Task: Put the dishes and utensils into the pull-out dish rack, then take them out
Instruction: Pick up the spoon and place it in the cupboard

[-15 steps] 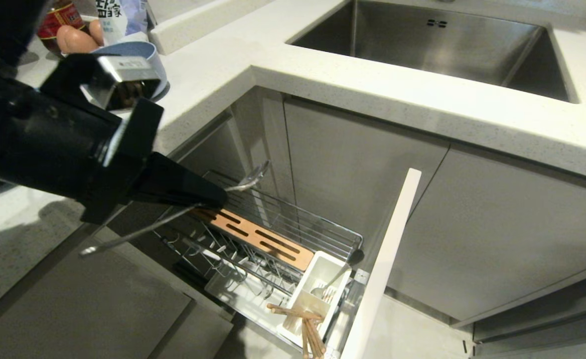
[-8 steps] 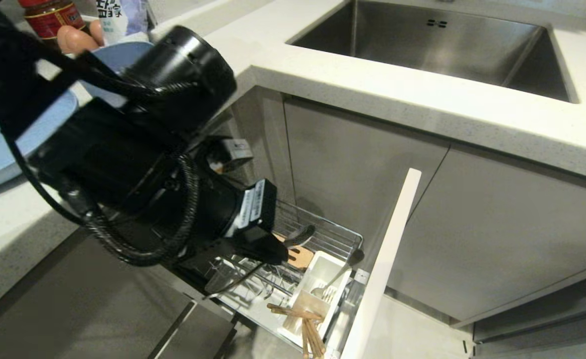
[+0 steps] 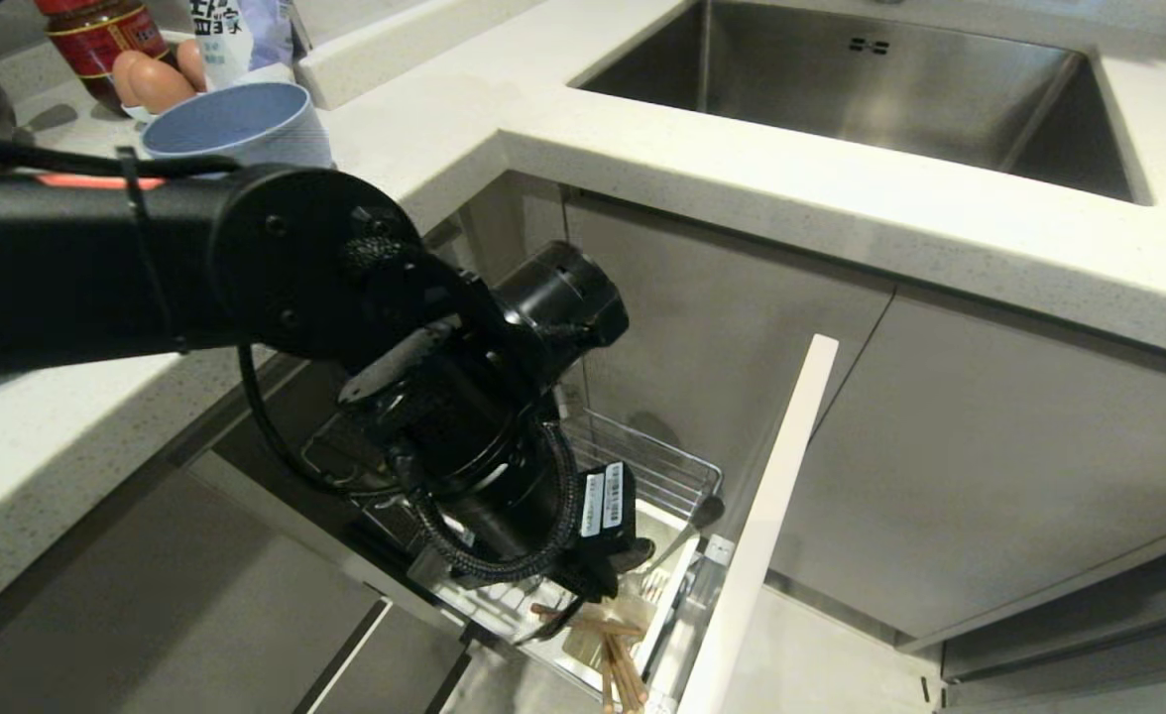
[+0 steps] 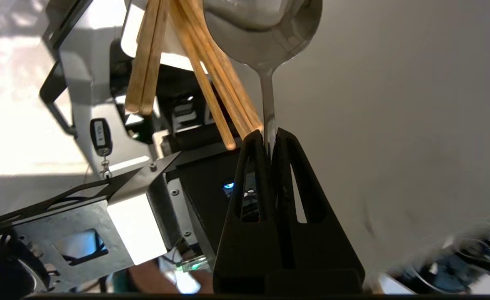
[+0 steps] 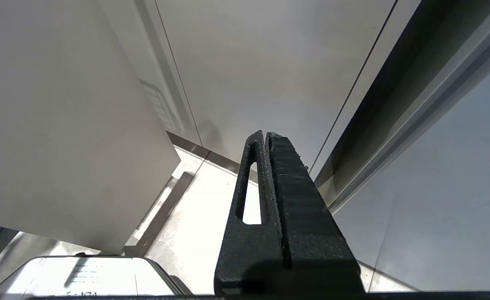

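The left gripper (image 4: 270, 135) is seen low over the front end of the pull-out dish rack (image 3: 682, 471), and its fingers (image 4: 255, 166) are closed on the thin handle of the silver spoon (image 4: 266, 37). In the left wrist view the spoon bowl is found just beside the wooden chopsticks (image 4: 211, 79). The chopsticks (image 3: 618, 654) are leaned out of the white caddy, which is partly hidden by the arm, so it cannot be said whether the spoon is touching it. The light-blue bowl (image 3: 231, 124) is placed on the tabletop (image 3: 642, 159), near the sink (image 3: 890, 89). The right gripper (image 5: 266, 135) is held with fingers closed and empty, beside grey cabinet fronts.
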Available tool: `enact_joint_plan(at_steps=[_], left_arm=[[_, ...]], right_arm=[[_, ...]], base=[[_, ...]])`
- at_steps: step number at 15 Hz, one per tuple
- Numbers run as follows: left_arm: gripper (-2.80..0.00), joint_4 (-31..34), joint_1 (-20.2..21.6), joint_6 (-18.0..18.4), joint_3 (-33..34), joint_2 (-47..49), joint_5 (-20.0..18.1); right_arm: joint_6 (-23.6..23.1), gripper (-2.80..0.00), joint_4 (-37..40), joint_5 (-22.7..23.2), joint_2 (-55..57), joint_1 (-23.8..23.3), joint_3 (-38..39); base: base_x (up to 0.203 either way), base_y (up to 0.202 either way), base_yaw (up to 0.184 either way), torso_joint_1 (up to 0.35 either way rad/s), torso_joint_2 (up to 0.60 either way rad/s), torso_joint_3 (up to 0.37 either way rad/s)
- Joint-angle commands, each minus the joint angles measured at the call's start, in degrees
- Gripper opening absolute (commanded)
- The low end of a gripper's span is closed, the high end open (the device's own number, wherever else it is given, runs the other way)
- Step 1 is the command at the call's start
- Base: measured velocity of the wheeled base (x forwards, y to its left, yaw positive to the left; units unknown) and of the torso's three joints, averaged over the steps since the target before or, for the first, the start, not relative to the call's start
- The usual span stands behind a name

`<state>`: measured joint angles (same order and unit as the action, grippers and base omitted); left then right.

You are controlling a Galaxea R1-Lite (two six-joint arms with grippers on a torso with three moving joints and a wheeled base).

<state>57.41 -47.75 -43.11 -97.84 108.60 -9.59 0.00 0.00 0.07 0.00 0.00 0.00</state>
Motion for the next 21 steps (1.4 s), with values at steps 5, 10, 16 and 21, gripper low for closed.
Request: enact_joint_plan(at_steps=[5,10,16,21], left_arm=[[-2.80,0.3,0.2,1.2,-2.3,6.4,-0.1],[-2.80,0.4,1.4,2.8,-7.1,10.6,0.0],[-2.80,0.5,3.5,4.4,-8.3,13.7,0.0],[-2.80,0.6,4.6,5.3,-9.8,16.2,-0.1]], right_arm=[[0.0,-2.80,0.0,0.0,0.0,0.0,0.0],[0.0,-2.80,0.0,0.0,0.0,0.0,0.0],[0.0,-2.80,0.0,0.0,0.0,0.0,0.0],[0.0,-2.80,0.0,0.0,0.0,0.0,0.0]], base=[[0.000,0.000,0.000,0.000,0.00,0.000],[0.000,0.000,0.000,0.000,0.00,0.000],[0.000,0.000,0.000,0.000,0.00,0.000],[0.000,0.000,0.000,0.000,0.00,0.000]])
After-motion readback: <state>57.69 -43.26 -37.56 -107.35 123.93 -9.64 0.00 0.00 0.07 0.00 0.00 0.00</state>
